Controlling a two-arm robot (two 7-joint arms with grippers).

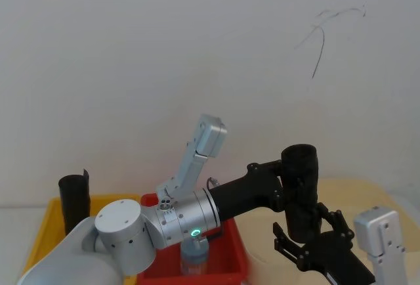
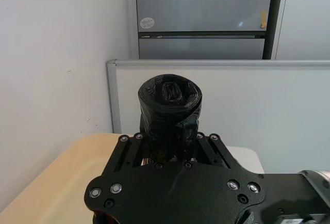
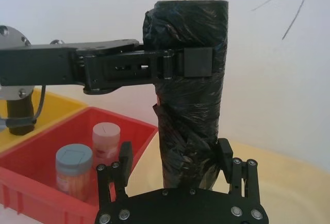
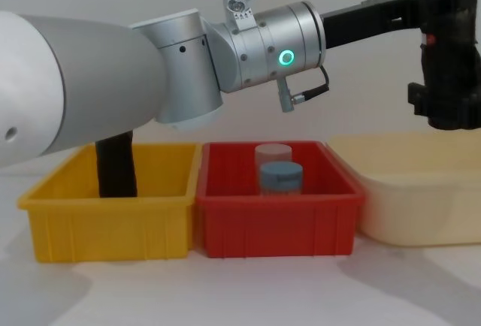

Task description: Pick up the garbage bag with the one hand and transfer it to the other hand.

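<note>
The garbage bag [image 3: 191, 79] is off the desk [image 4: 301, 288], held upright in the air toward the desk's right edge, above the cream tub [image 4: 421, 206]; its long axis runs straight up and down. The left tool [image 3: 175, 63] reaches across from the left over the red bin [image 4: 278, 198] and is clamped on the upper part of the roll, one pad flat against its side, the arm lying level so the grip is square to the roll's length.

The relation that counts: the right tool [image 3: 174, 154] sits directly beneath the left one, at the lower end of the same roll, coming up from the right near corner of the desk. Its fingers [image 3: 125, 157] are spread, one on either side of the roll. The finger on one side looks just beside or barely against the film; the other stands clearly apart, so nothing is gripped there yet. The two tools are stacked along the roll's axis with a bare stretch of crinkled plastic between them, so the handover looks set up but not made.

By my judgement the next move is simply for the right tool to close around the lower end before the left lets go; the roll sits off-centre between the spread fingers, so closing may nudge it sideways. The film is soft, so a firm squeeze is likely needed.

A second black roll [image 4: 116, 164] stands in the yellow bin [image 4: 105, 228] at the desk's left side, well apart from both tools.
</note>
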